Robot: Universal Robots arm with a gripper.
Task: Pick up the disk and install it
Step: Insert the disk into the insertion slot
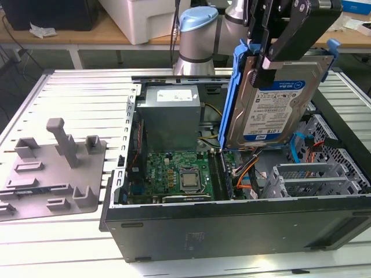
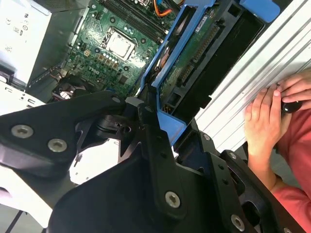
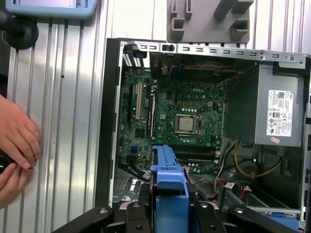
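The disk (image 1: 278,101), silver with a white-and-blue label and a blue plastic carrier around it, hangs tilted on edge above the exterior view's right half of the open computer case (image 1: 232,229). My gripper (image 1: 268,58) is shut on its upper edge, black fingers on both faces. In the second wrist view the disk's (image 2: 194,53) green underside and blue frame reach away from the gripper (image 2: 167,133) over the motherboard. In the first wrist view the blue carrier edge of the disk (image 3: 169,177) sticks out between the fingers, above the case interior.
Inside the case lie the motherboard (image 1: 174,174), the grey power supply (image 1: 171,113) and a perforated metal drive cage (image 1: 313,176). A grey moulded fixture (image 1: 52,168) sits on the slatted table at the exterior view's left. A person's hand (image 3: 17,141) rests on the table beside the case.
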